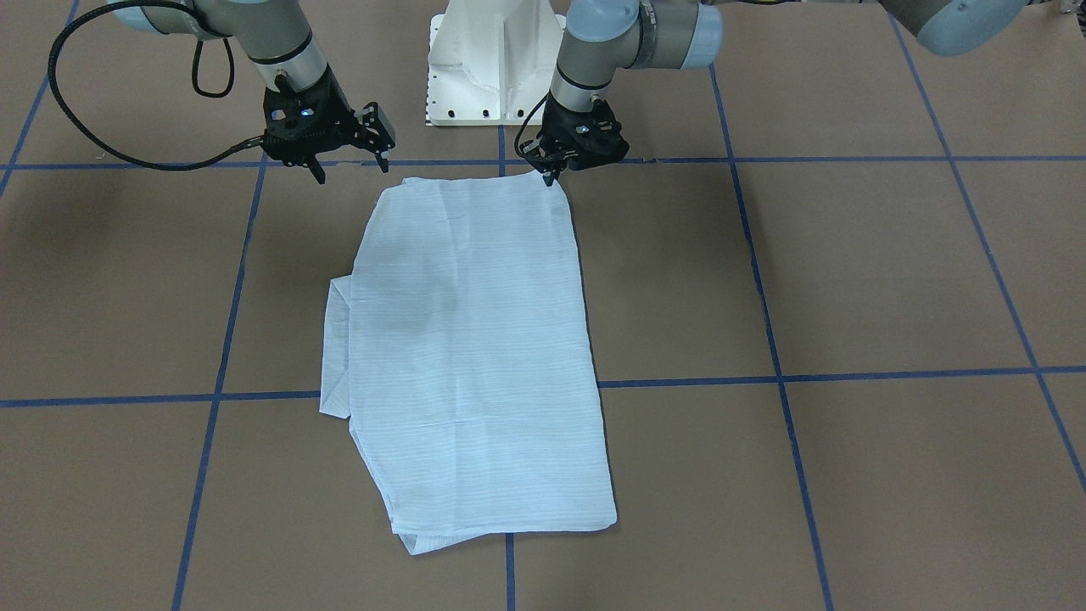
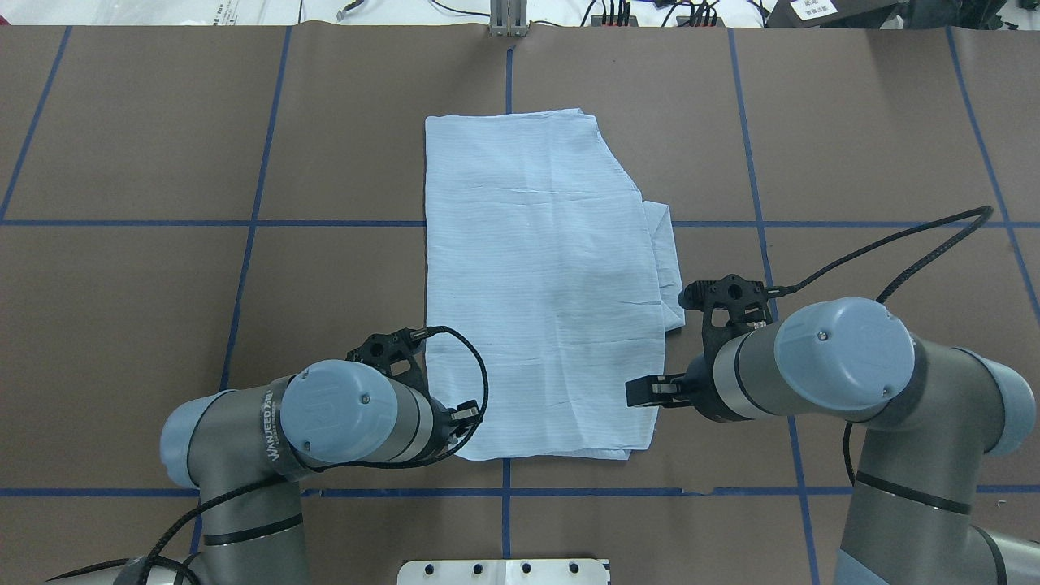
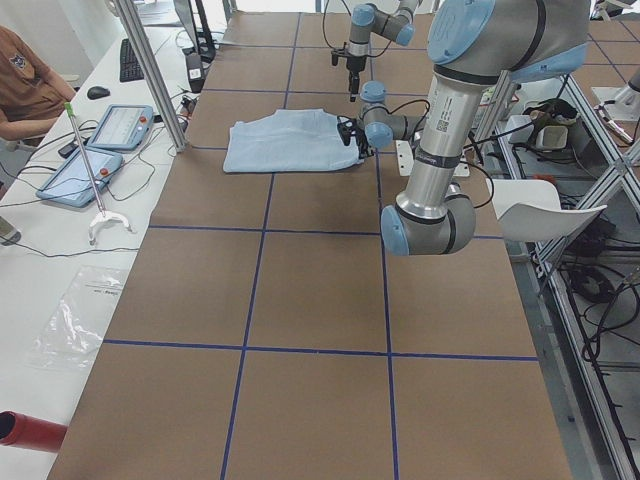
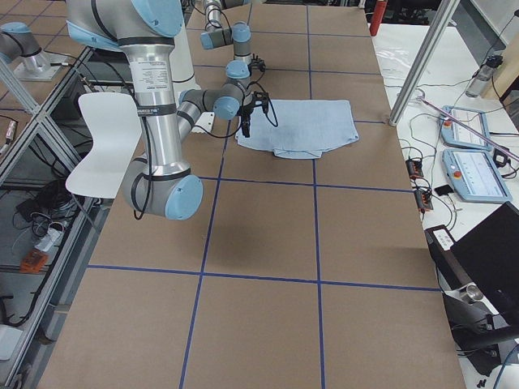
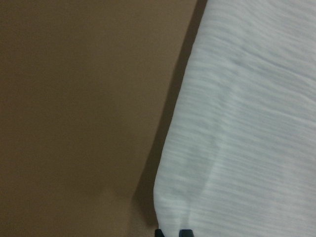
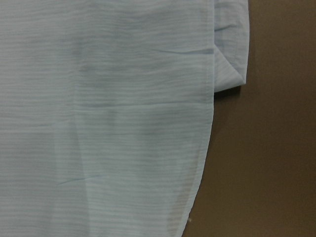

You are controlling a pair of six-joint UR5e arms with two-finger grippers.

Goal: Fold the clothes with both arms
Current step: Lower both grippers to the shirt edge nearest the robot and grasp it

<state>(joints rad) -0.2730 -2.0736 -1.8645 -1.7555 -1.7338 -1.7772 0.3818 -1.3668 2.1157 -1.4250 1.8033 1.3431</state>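
Pale blue shirt [image 1: 475, 339] is laid flat approx. mid-table [image 1: 848, 280], folded to a long rectangle w/ its long axis running away from the robot. Fine stripes are seen across the cloth. A folded-under piece [image 1: 336, 348] is seen sticking out along the long edge on the robot's right side. The shirt's near short edge is placed just in front of the white pedestal [image 1: 492, 76].

L gripper [image 1: 551, 176] is set on the near corner on the robot's left side. Its fingers are drawn nearly together, w/ the corner's cloth pinched between them. In the L wrist view two dark fingertips [image 5: 185, 232] are seen close together at the bottom edge, right at the shirt's rounded corner. In the overhead view this gripper is mostly hidden under its own wrist.

R gripper [image 1: 352, 168] is held just beside the other near corner, over bare table & apart from the cloth; its jaws are spread wide. In the R wrist view the shirt's long edge & the protruding fold are shown against the brown surface.

Blue tape lines [image 1: 764, 373] are laid in a grid over the table; one is covered by the shirt's middle.
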